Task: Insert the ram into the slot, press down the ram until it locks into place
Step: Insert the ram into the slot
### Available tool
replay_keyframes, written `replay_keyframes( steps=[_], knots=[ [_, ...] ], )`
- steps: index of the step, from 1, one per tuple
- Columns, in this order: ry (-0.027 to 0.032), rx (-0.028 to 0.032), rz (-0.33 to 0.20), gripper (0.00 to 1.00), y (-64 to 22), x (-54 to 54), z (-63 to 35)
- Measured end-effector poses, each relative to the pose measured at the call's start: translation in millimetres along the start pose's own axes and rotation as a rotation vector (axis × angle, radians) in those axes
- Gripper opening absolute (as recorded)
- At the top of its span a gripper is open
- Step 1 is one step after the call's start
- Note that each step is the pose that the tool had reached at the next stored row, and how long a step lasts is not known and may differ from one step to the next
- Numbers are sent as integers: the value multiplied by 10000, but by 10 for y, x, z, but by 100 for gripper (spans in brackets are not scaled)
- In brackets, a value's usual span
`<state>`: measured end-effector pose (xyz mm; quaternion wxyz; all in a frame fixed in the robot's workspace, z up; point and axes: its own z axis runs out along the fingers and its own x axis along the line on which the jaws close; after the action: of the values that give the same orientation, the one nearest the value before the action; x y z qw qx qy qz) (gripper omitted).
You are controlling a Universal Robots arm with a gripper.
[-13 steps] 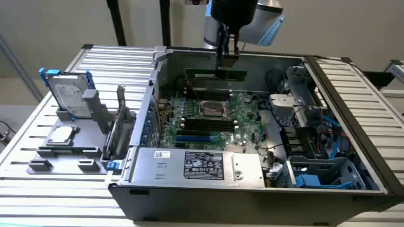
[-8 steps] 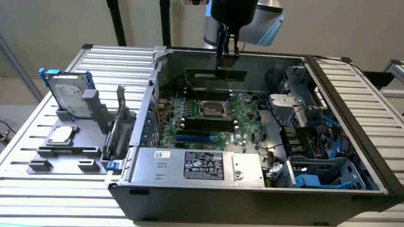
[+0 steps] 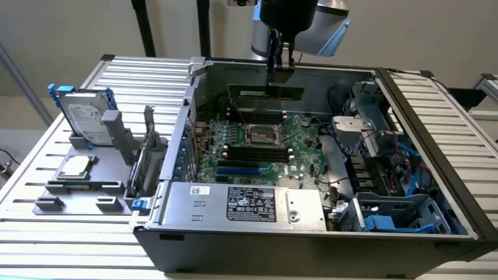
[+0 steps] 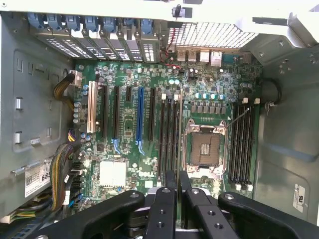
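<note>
On a slatted metal desk (image 3: 70,245) lies an open computer case (image 3: 295,251), and above its motherboard (image 4: 124,74) the pincer (image 3: 280,80) is pinched narrow on the top edge of the ram (image 3: 251,92), which hangs level in the air, apart from each black slot (image 4: 169,134) below.

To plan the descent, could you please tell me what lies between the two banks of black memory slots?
The CPU socket sits between them, as the wrist view shows.

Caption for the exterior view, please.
Gripper holds the ram above the motherboard inside the open computer case, memory slots empty.
</note>
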<state>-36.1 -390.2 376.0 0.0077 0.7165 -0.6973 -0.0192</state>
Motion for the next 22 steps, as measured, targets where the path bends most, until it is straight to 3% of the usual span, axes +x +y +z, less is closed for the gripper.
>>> replay_keyframes(
  steps=[22],
  knots=[
    [-1, 1, 26, 14, -13, 62, 381]
  ],
)
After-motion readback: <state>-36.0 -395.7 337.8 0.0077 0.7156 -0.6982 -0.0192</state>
